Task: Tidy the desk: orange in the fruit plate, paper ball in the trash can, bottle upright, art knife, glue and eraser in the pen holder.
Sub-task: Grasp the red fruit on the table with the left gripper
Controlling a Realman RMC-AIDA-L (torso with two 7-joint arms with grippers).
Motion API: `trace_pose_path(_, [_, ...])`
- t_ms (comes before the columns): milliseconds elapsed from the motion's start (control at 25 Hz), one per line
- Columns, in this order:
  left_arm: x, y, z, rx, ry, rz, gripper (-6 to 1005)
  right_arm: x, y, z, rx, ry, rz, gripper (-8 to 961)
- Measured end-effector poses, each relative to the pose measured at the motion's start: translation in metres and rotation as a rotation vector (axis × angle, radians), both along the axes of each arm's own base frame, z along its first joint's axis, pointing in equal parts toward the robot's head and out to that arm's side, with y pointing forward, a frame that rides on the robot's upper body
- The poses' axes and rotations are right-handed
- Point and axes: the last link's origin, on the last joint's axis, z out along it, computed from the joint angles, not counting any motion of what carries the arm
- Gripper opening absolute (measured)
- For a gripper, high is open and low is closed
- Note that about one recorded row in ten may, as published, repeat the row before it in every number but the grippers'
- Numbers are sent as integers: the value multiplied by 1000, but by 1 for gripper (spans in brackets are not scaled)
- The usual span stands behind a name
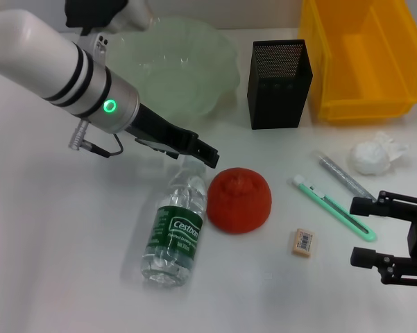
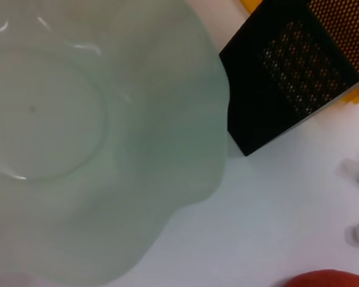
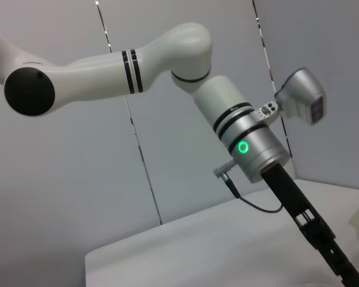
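Note:
The bottle [image 1: 173, 234] lies on its side in the middle of the table, its cap end hidden under my left gripper [image 1: 202, 154], which hovers just above the neck. The orange [image 1: 239, 200] [image 2: 328, 280] sits right beside the bottle. The fruit plate [image 1: 194, 48] [image 2: 185, 149] stands at the back, with the pen holder [image 1: 279, 87] [image 2: 281, 78] and then the trash can [image 1: 364, 59] to its right. The paper ball [image 1: 375, 156], glue [image 1: 343, 175], art knife [image 1: 333, 207] and eraser [image 1: 302, 243] lie at the right. My right gripper [image 1: 357, 232] stands open beside the knife, holding nothing.
Bare white tabletop lies to the left of the bottle and along the front edge. The left forearm [image 1: 62, 66] [image 3: 245, 137] slants across the back left, over the fruit plate's left side. A grey panelled wall shows behind it in the right wrist view.

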Motion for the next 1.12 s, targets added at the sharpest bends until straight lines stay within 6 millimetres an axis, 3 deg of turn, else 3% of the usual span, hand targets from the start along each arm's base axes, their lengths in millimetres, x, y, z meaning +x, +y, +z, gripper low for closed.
trace_pose_path(600, [2, -4, -10, -21, 48, -26, 754, 0, 1, -2, 5, 1, -8, 745])
trace_pose_path(1120, [6, -6, -12, -21, 36, -54, 485, 3, -1, -1, 15, 4, -24, 744])
